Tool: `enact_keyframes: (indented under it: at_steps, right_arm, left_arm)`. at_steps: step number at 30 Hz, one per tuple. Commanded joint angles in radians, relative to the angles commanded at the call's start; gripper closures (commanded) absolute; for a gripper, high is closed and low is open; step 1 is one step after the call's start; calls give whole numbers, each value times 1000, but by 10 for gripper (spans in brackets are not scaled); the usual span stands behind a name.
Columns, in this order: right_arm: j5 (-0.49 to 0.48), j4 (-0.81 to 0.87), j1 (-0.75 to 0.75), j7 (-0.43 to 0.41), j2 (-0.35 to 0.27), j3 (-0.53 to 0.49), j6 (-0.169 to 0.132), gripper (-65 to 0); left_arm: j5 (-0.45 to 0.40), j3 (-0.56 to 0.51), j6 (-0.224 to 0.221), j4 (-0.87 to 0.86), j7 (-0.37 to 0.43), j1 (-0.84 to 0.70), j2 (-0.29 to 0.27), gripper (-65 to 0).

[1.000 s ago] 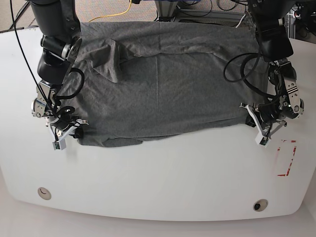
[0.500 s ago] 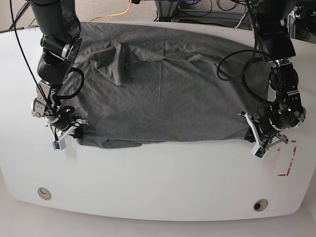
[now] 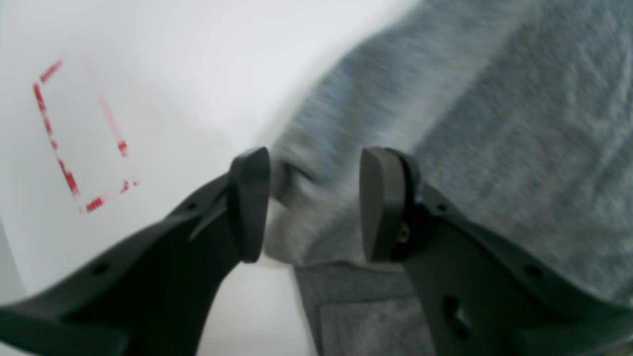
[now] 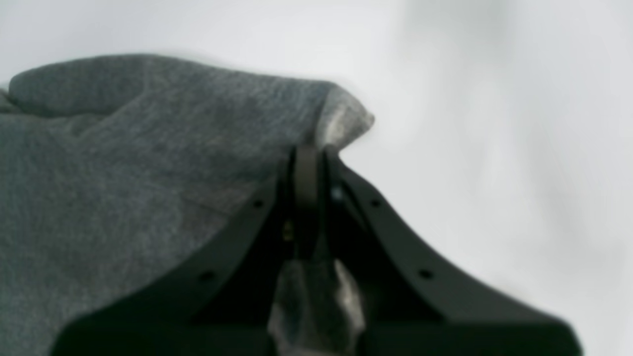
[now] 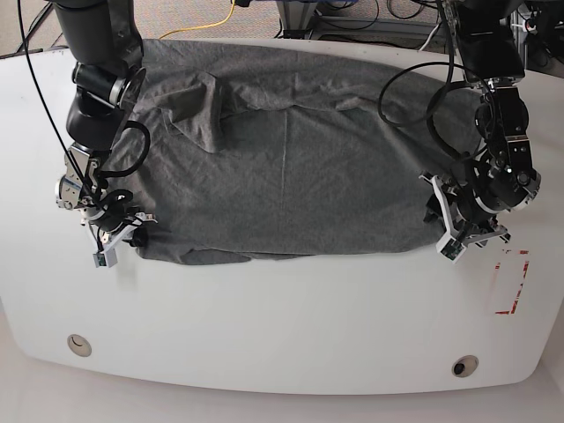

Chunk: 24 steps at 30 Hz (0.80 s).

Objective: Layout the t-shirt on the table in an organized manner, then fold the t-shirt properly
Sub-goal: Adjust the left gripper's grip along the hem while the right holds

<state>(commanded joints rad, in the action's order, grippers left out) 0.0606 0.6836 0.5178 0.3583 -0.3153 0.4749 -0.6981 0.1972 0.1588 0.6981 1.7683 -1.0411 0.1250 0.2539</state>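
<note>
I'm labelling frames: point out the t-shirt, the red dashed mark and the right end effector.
t-shirt (image 5: 291,185), base view, middle of the spread cloth.
red dashed mark (image 3: 81,143), left wrist view, inside its outline.
right end effector (image 4: 307,163), right wrist view, tips pinching the cloth corner.

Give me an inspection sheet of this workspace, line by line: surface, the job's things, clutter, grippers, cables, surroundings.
Surface: white table, glossy, with two round holes near the front edge and a red dashed rectangle at one side.
Job's things: grey t-shirt spread across the table, wrinkled, one sleeve folded over near the back.
Clutter: nothing seen.
Grippers: right gripper shut on a t-shirt corner; left gripper open, fingers either side of the t-shirt edge.
Cables: black cables loop along both arms; a yellow cable lies on the floor behind.
Surroundings: carpeted floor and equipment behind the table.
</note>
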Motion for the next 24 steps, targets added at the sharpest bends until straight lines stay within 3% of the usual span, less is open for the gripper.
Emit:
enact_keyframes:
  at_steps: [8, 14, 20, 24]
  right_arm:
    - [0, 0, 0, 0, 0, 0, 0, 0]
    - [0, 0, 0, -2, 0, -28, 0, 0]
    - [-6, 0, -9, -5, 2, -69, 0, 0]
    - [-8, 32, -21, -5, 5, -74, 0, 0]
  left_arm:
    - [-3, 75, 0, 3, 3, 3, 2, -325]
    - [-2, 120, 0, -109, 9, 103, -2, -388]
    - [-2, 153, -101, -264, 94, 176, -3, -389]
    - [0, 160, -119, -402, 127, 224, -3, -389]
